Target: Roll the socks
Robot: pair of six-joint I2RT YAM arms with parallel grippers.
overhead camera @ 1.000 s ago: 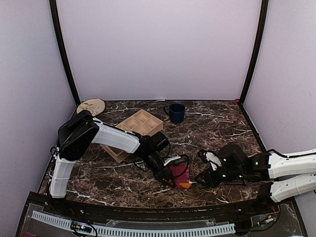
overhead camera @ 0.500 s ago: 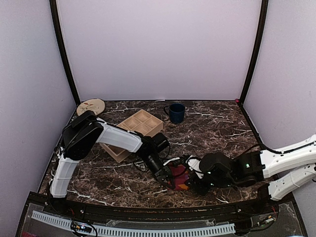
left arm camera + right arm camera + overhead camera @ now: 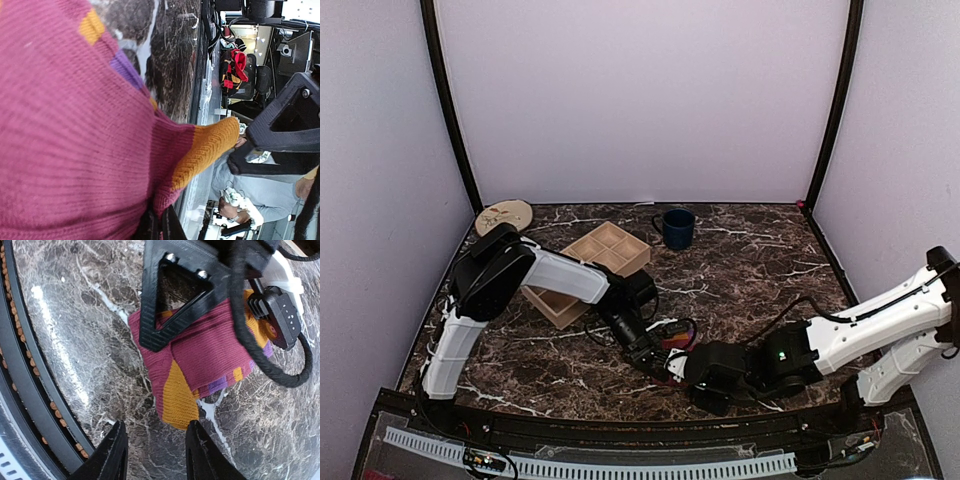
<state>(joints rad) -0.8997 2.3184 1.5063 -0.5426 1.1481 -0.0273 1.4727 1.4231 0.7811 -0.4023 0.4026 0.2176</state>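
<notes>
In the top external view a dark, white-veined marble bench [image 3: 750, 260] is enclosed by lilac walls [image 3: 640, 100], with a wooden box [image 3: 605, 255], a blue mug [image 3: 675, 228] and a round disc [image 3: 504, 215] in its upper part; the sock bundle [image 3: 678, 343] is clamped at lower centre by the left end effector [image 3: 655, 352], the right end effector [image 3: 695, 378] just beside it. The left wrist view is filled with magenta knit bearing orange patches, glossy bench being glimpsed at upper centre. In the right wrist view the bundle is seen resting on the bench at centre, the right fingers [image 3: 117, 450] spread apart below it, gripping nothing.
</notes>
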